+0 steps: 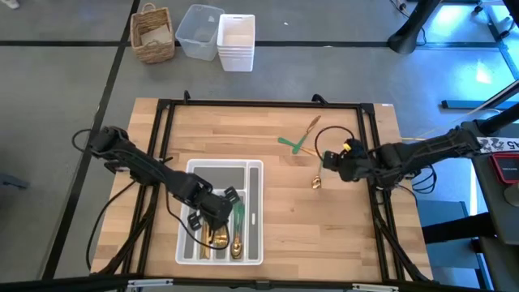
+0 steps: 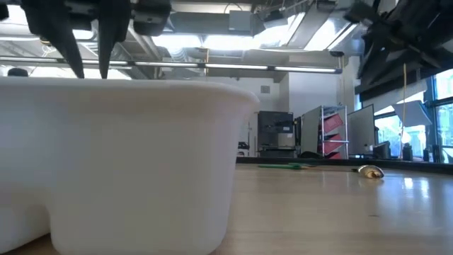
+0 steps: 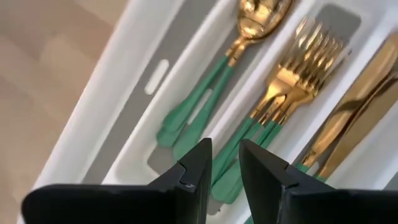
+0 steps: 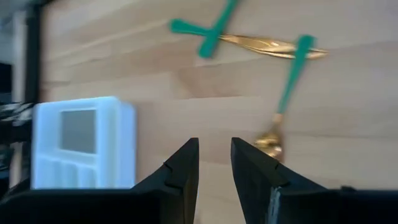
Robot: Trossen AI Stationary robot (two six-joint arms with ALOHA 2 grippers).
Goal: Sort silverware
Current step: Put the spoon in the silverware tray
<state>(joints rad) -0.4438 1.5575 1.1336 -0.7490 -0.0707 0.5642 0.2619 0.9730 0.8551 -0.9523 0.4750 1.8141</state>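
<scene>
- Left claw (image 1: 217, 212) hovers over the organizer tray (image 1: 254, 212), fingers narrowly parted and empty; sorted silverware (image 3: 292, 68) lies below in the slots.
- Right claw (image 4: 214, 163), narrowly parted and empty, hangs near the loose spoon (image 4: 278, 127) on the table (image 1: 324, 235) (likely next pickup).
- Next: descend, straddle its handle, close.

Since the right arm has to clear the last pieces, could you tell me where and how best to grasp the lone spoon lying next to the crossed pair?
Probably the green handle of the spoon, mid-length, coming straight down with the right gripper jaws across it: it lies flat on the table, slim, with its end across the crossed pair.
</scene>
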